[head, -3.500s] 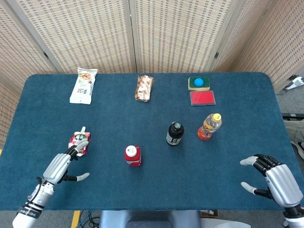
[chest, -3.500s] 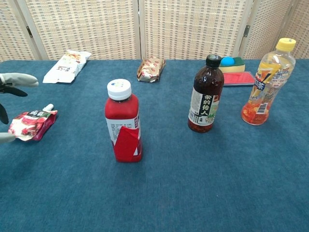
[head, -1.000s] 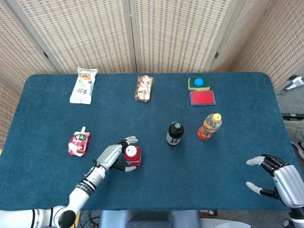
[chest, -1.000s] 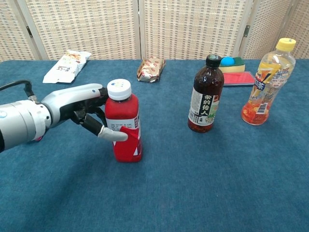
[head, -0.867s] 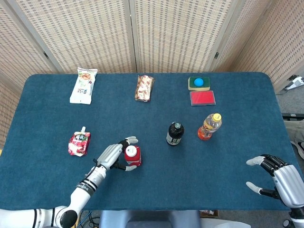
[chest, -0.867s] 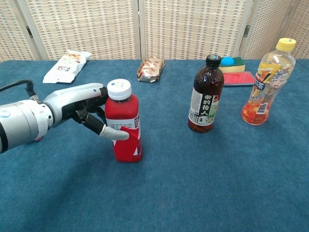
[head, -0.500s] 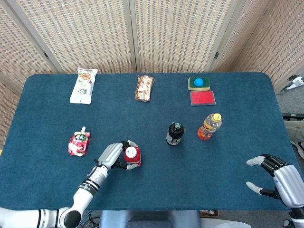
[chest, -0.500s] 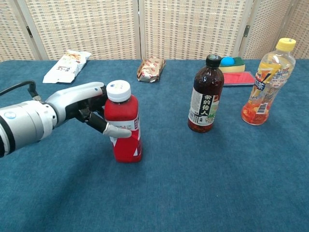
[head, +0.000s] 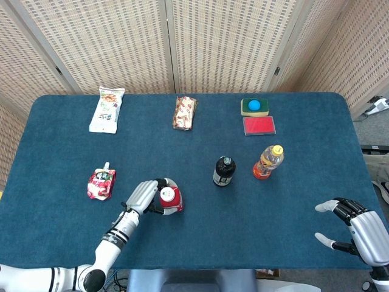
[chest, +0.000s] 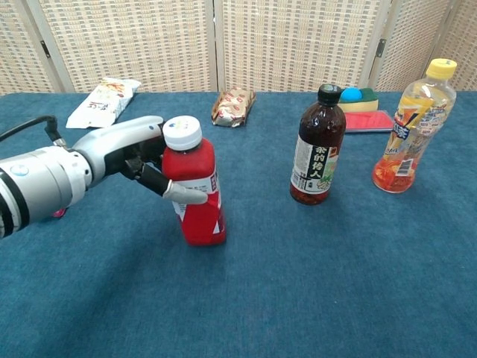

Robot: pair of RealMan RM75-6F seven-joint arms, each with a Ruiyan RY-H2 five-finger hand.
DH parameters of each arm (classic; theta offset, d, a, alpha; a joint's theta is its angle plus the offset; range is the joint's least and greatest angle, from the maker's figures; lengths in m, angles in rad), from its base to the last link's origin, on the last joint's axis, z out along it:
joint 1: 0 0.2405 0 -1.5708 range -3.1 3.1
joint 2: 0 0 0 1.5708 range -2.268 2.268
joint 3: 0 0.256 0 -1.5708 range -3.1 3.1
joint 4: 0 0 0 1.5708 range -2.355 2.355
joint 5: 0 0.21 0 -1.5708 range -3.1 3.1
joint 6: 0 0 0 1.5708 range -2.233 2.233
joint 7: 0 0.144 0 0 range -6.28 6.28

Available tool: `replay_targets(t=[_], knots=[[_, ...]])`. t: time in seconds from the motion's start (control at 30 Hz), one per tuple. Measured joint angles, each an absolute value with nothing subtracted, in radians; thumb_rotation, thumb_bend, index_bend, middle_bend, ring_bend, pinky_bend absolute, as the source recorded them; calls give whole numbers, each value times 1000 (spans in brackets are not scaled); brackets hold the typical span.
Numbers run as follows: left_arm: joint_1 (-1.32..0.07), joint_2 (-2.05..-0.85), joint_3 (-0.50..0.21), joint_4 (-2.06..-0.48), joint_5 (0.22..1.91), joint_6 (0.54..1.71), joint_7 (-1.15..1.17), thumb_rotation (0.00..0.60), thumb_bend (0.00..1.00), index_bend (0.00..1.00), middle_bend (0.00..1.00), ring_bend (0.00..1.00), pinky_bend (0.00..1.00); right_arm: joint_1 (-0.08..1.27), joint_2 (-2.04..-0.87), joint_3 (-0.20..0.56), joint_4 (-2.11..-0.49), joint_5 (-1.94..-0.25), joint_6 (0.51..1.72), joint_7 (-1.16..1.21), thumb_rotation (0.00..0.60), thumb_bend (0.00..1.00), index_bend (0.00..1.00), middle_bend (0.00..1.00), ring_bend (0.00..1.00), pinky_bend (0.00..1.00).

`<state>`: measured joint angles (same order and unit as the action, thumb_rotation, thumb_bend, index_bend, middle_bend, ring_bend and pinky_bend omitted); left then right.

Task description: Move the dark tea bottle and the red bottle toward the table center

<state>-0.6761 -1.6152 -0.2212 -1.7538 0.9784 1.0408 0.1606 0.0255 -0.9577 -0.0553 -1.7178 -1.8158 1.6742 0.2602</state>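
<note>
The left hand point(chest: 123, 160) is holding the red bottle point(chest: 195, 195) near the table's point(head: 200, 243) front, fingers point(chest: 185, 195) wrapped around its upper part. The bottle is tilting a little. It looks stiff and smooth, so a grip around the middle seems safest. The tea bottle point(head: 223, 171) is standing further right, untouched. The right hand point(head: 355, 228) is hanging wide open, holding nothing.

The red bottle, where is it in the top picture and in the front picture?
Head view: red bottle low, left of middle, in the left robot hand.
Chest view: red bottle left of middle, tilted.
Shared landmark: the dark tea bottle, to its right.
</note>
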Motion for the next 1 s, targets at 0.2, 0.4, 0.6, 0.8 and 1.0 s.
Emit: replay_targets(t=[0.2,0.4,0.6,0.8,1.0], knots=[[-698,-1617,-246,-1735,963,1032,173,600,144,448,388,302,345,27,-959,-55,-1717,-1815,1671,259,600,0,420,450,341,436],[-730,-1618,-276,-1712,927,1012,191,600,144,448,388,302,345,27,-959,-55,-1717,-1815,1670,260,600,0,420,450,342,436],[-763,-1623,-298,-1697,908,1007,222,600,143,447,388,302,345,27,-957,-54,-1716,-1813,1669,265,600,0,420,450,342,436],[-800,-1634,-311,-1669,885,998,256,600,143,447,388,302,345,26,-954,-54,-1715,-1812,1672,273,600,0,420,450,342,436],[-832,-1650,-312,-1629,871,992,295,600,143,446,388,302,345,26,-951,-52,-1712,-1805,1674,286,600,0,420,450,342,436]])
